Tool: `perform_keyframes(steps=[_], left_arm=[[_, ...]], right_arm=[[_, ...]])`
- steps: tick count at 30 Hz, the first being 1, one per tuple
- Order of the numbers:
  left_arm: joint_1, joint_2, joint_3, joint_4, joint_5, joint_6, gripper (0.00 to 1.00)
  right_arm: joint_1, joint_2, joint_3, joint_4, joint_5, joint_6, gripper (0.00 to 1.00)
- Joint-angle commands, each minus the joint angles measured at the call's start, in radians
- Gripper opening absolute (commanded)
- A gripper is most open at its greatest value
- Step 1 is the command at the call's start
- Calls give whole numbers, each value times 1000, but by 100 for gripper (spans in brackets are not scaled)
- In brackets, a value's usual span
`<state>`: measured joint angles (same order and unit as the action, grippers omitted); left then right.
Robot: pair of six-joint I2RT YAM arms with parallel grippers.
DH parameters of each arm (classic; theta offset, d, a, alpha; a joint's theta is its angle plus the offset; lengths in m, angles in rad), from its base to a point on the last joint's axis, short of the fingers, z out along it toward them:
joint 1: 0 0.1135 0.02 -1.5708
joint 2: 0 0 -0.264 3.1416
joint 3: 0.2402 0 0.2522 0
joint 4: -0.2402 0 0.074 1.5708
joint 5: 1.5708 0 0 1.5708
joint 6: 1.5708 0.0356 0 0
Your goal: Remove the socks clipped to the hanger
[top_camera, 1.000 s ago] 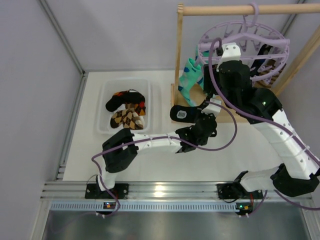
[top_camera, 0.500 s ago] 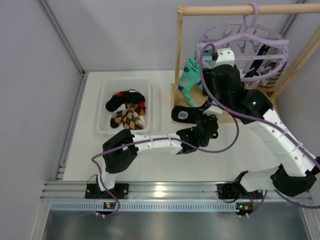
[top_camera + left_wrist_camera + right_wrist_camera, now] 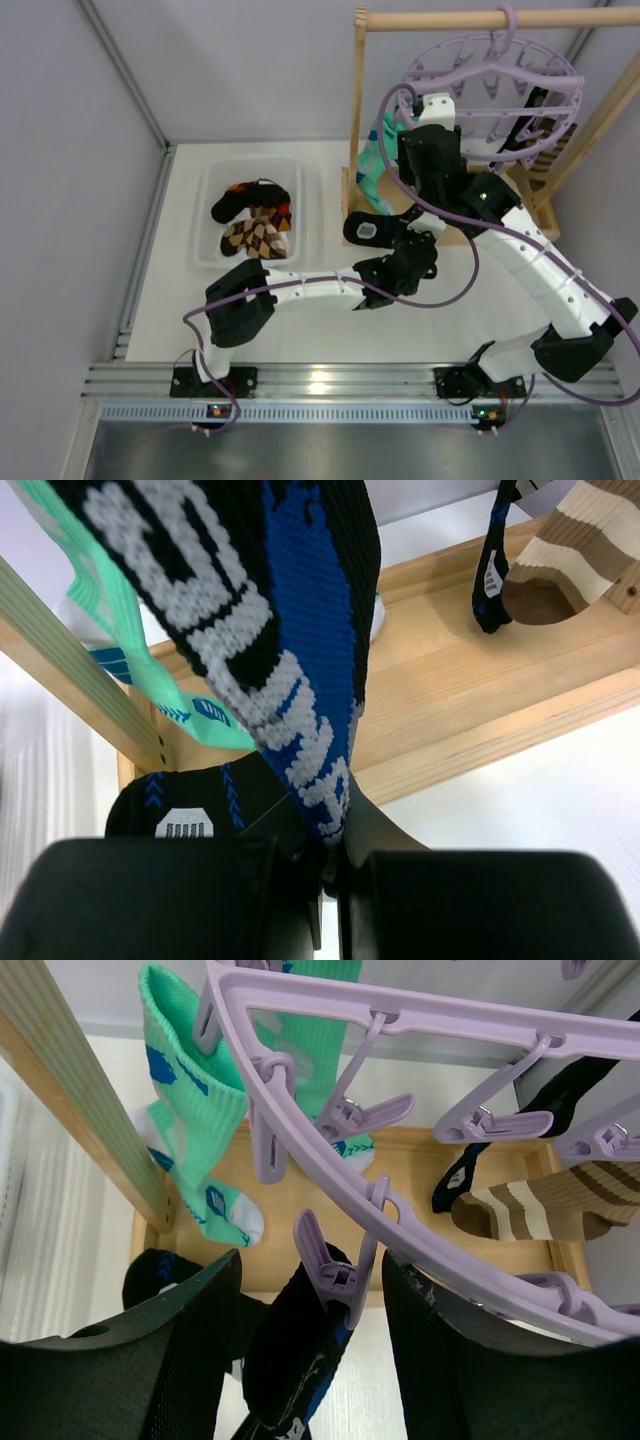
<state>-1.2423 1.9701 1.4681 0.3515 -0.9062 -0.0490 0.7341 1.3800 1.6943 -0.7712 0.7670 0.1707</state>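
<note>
Wooden rail frame (image 3: 357,100) carrying lavender hanger (image 3: 400,1005) by its hook, right gripper (image 3: 305,1305) fingers spread either side of a clip (image 3: 325,1260) pinning black sock (image 3: 290,630), left gripper (image 3: 330,880) clamped on that sock's middle, teal socks (image 3: 195,1130) and brown striped sock (image 3: 540,1210) clipped on.

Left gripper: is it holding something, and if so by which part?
Yes. The left gripper pinches the black sock with blue and grey marks, gripping it by its middle.

readable text: none | black sock (image 3: 250,650): grey knitted characters, illegible | wrist sticker (image 3: 366,229): illegible
</note>
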Motion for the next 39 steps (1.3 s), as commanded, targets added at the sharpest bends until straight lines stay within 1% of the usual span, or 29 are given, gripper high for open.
perform_keyframes(steps=[1,7,11,14,17,21,27,30,33,34,39], left_arm=[[-11,-47,23,52,6,-2,0],[-14,-48,29,52,-3,5,0],[-16,-47,29,52,-11,6,0],[-17,-40,34,52,-11,8,0],[-19,-43,35,52,-11,11,0],[-23,-45,32,52,-10,15,0],[-23,-37,29,52,-3,11,0],[-25,-40,21,50,3,-3,0],[-25,-42,20,50,4,-8,0],[-25,-42,20,50,4,-5,0],[-22,-36,14,50,3,-17,0]], right_arm=[[-18,4,-8,88,72,-20,56],[-19,-1,-41,115,118,-23,50],[-19,-24,-81,162,141,-23,49],[-15,-30,-97,188,160,-27,52],[-13,-33,-119,219,189,-31,53],[-13,-38,-134,256,210,-43,47],[-12,-27,-120,288,238,-75,44],[-13,-27,-134,326,261,-94,39],[-13,-25,-140,339,264,-99,30],[-12,-24,-139,337,262,-99,22],[-10,-27,-140,334,250,-85,9]])
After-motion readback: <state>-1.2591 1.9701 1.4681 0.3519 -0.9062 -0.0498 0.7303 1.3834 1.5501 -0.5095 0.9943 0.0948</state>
